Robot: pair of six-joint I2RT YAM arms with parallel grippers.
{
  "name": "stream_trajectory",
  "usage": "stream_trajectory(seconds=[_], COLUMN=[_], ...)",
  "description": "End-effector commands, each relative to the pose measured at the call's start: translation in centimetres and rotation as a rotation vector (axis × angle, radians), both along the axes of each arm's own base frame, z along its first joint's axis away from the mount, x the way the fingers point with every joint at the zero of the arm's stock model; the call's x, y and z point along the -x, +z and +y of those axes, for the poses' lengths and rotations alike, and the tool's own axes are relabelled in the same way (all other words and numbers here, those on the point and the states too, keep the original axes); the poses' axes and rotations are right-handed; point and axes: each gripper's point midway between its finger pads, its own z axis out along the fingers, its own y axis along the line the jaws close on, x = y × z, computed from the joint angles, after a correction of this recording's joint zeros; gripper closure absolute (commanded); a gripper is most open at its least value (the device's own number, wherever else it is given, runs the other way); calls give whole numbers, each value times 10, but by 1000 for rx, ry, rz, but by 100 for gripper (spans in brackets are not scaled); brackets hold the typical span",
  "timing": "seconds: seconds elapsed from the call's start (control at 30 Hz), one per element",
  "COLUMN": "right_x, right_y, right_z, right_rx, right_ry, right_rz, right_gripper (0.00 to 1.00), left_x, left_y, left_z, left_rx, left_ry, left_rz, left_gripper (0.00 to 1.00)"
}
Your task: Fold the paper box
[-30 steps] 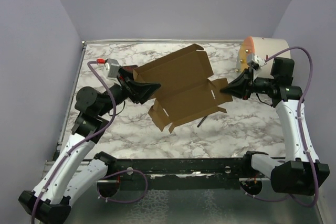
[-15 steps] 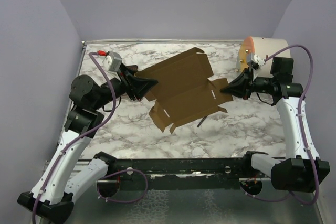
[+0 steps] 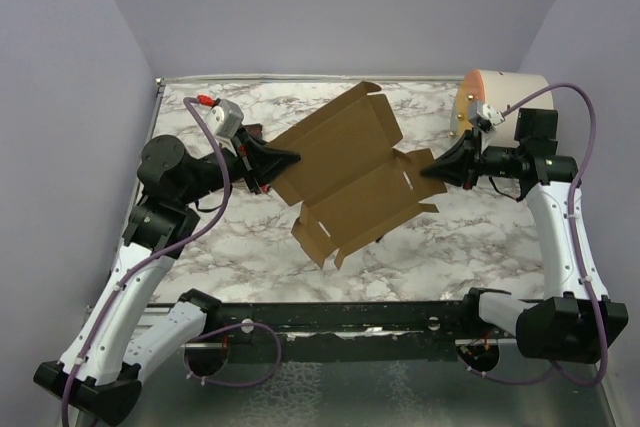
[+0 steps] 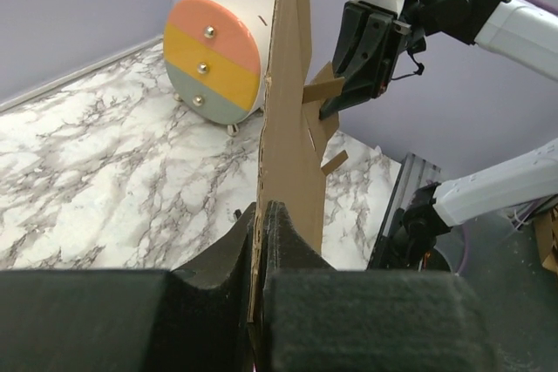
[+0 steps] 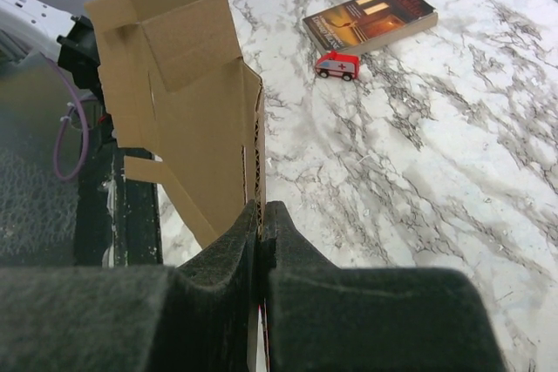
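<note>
- Top external: I hold the unfolded paper box (image 3: 350,172) above the surface (image 3: 480,237), creases running roughly arm to arm; left fingers (image 3: 268,161) and right fingers (image 3: 447,167) pinch opposite edges.
- Left wrist: cardboard stands edge-on in the pinch.
- Right wrist: likewise, flaps loose.

A worktop (image 3: 480,237) patterned as white marble with grey veins fills the middle of the scene. It is closed in on three sides by plain, pale lavender walls: a back wall (image 3: 330,7), a left wall (image 3: 60,147) and a right wall (image 3: 595,37). A thin pale strip (image 3: 300,78) runs along the worktop's far edge where it meets the back wall, a black rail (image 3: 400,313) borders its near edge, and beyond that rail lies a mottled grey surface (image 3: 380,392), all under soft, even light that leaves only faint shadows on the marble.
</note>
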Motion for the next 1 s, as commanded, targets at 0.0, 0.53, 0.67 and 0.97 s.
stream_trajectory(seconds=[0.0,0.53,0.67,0.97], right_x=[1,8,-1,-8], right_y=[10,43,55,71], right_z=[0,3,2,6], right_rx=[-5,-19,-22,-29], right_ry=[7,44,48,107], right_rz=[-26,-90,-127,-301], right_gripper=[99,13,13,41], left_x=[5,21,30,42], left_y=[2,-4,-6,-10], left_z=[3,6,2,-4], left_rx=[-37,-123,-131,-127], left_ry=[-8,-71,-138,-228], left_rz=[-45,-248,-276,-267], left_gripper=[100,100,100,100])
